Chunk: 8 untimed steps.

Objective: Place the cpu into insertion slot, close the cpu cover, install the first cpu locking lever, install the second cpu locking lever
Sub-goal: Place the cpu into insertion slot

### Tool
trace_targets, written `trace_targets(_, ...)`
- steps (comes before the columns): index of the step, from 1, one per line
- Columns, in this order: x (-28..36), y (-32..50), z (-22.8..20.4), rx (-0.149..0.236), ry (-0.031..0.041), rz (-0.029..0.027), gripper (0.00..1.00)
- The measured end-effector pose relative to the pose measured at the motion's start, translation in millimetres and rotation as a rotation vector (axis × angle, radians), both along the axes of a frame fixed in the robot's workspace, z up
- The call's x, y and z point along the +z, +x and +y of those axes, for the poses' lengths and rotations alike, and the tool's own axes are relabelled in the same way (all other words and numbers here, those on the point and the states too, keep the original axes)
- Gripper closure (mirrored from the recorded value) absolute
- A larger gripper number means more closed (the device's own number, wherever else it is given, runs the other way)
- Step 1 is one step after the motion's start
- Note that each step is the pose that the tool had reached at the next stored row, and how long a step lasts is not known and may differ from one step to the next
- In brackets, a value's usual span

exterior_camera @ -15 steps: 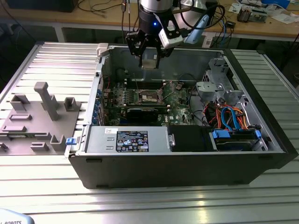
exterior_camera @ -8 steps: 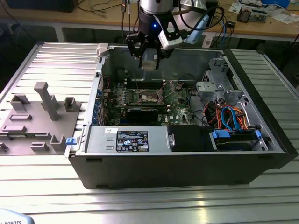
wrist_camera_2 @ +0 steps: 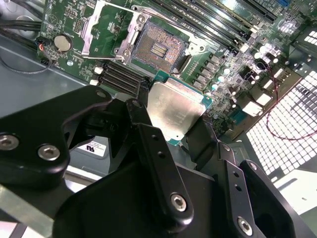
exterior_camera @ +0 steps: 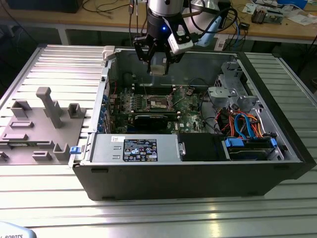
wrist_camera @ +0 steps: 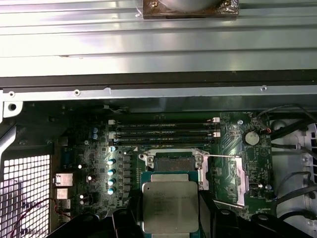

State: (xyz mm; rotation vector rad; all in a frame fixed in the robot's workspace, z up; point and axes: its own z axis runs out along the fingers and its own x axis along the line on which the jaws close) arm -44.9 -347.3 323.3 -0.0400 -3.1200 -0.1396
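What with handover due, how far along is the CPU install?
Nothing is seated yet. The gripper holds the cpu above the motherboard; the insertion slot is empty and the cpu cover stands open. Inserting the cpu and closing the cover remain.

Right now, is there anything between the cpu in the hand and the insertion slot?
Nothing visible. The hand grips the cpu above the board, the insertion slot lies open and bare, and the cpu cover is swung aside of it.
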Motion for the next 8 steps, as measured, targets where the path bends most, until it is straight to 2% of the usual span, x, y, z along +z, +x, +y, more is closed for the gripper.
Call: trace_targets(8,-0.3,0.0,0.0,0.0,0.0,0.0,0.45)
